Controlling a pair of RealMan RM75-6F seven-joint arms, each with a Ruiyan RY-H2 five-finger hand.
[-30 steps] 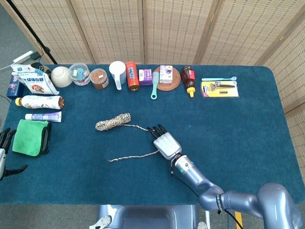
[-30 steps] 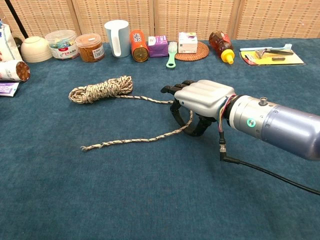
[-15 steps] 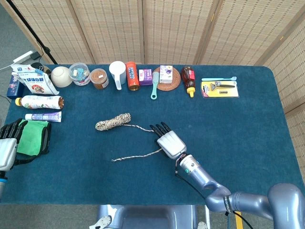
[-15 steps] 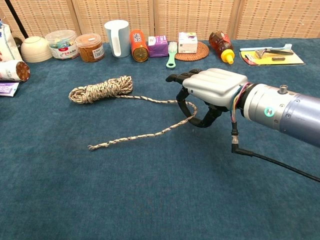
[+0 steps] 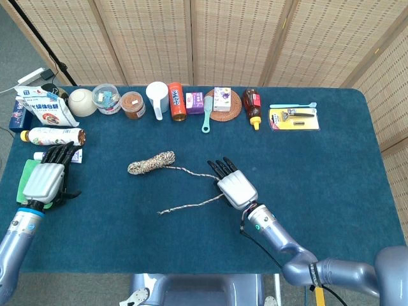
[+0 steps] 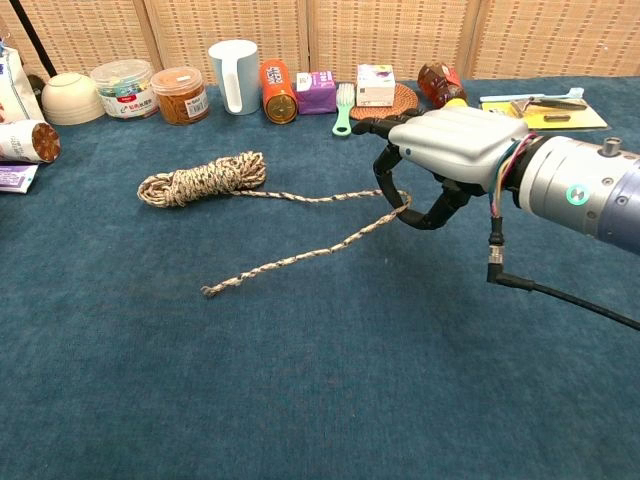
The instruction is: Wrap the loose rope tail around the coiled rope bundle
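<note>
The coiled rope bundle [image 5: 150,162] is lying on the blue table [image 5: 319,166], in front of the row of jars and cups at the far edge. From the bundle's right end the loose rope tail [image 6: 300,258] is run out to the right hand [image 6: 440,150], bent back there, and trailed toward the near side, its frayed end resting on the cloth well short of the bundle. The bend of the tail is pinched under the right hand, between thumb and curled fingers, and is lifted slightly off the table. The left hand [image 5: 44,178] is seen far left of the bundle, over a green cloth [image 5: 27,177], fingers straight and close together, nothing held.

The step in hand is judged to be the gathering of the tail before the first turn. The grip should be kept light but closed, so the cord is not dropped. The tail is best carried back over the bundle with little slack, so the coil is not dragged. The bundle would probably need to be steadied by the left hand while the turn is laid across its middle.
</note>
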